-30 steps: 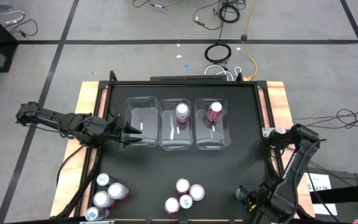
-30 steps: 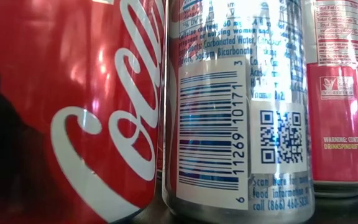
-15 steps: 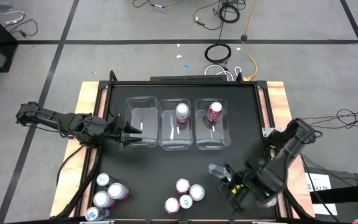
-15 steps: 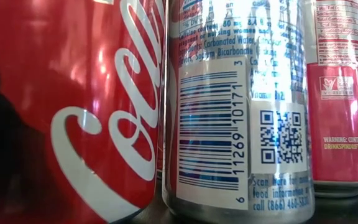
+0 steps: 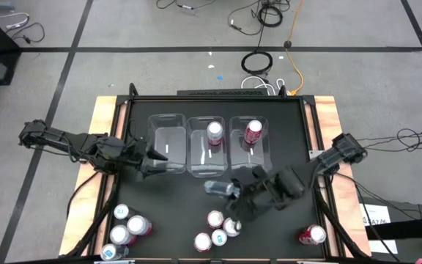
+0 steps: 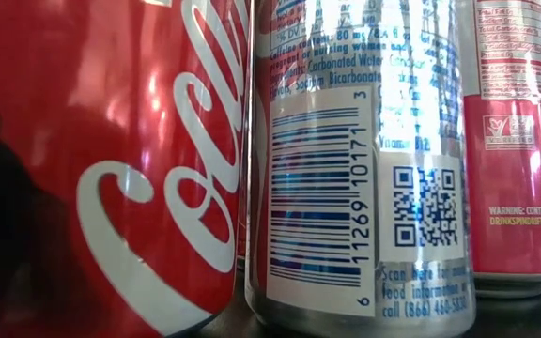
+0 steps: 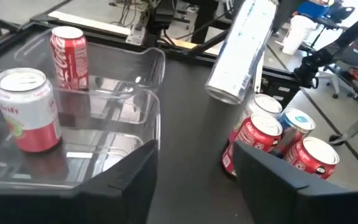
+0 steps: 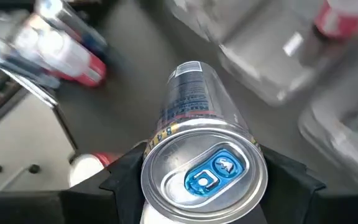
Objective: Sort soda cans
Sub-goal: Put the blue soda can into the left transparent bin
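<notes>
My right gripper (image 5: 233,191) hangs over the table's middle, shut on a silver-and-blue soda can (image 5: 220,188), which also shows in the air in the left wrist view (image 7: 240,50). My left gripper (image 5: 151,163) waits open beside the empty left bin (image 5: 165,143), nothing between its fingers (image 7: 194,180). The middle bin holds an upright pink-and-white can (image 5: 215,132); the right bin holds an upright red can (image 5: 253,130). A few cans (image 5: 218,227) stand below the held one. Several more (image 5: 127,224) stand near the front left corner. My right gripper pinches the can by its side wall just under the top rim (image 8: 154,152), one finger (image 8: 120,177) on each side. The fingers slant down from the table's right and lie along the can. The can is lifted clear, tilted, its blue-tabbed top toward the wrist.
One red can (image 5: 313,236) stands alone near the front right corner. The low view is filled by a red can (image 6: 111,169), a silver barcode can (image 6: 360,169) and a pink can (image 6: 519,141). Bare black tabletop lies between the bins and the front cans.
My right gripper has swung from the near right corner toward the table's middle and risen, carrying the silver-and-blue can clear of the table. Its wrist has turned on the way. The lone red can at the front right now shows where the arm had covered it.
</notes>
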